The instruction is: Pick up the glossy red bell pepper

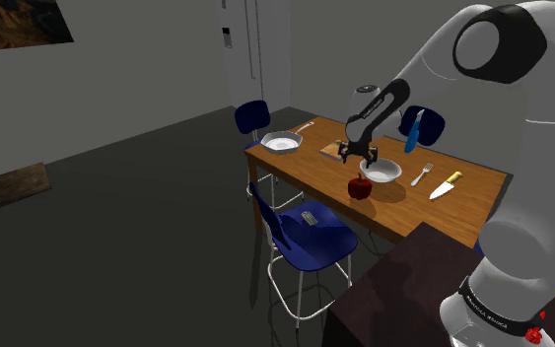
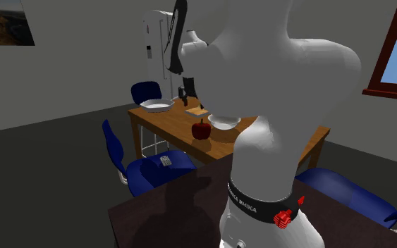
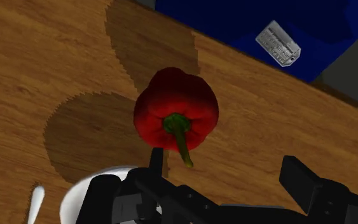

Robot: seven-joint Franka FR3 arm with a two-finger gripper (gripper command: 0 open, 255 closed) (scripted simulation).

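Fingers [image 3: 301, 181] open; pepper [image 3: 176, 108] lines up with one finger, not the gap. Descend and you'll knock it with that finger.

The black gripper [image 1: 362, 158] is hanging just above the red bell pepper [image 1: 361, 187], which is sitting on the wooden table [image 1: 314, 173] near its edge. A white bowl [image 1: 381, 173] is lying just beside the pepper.
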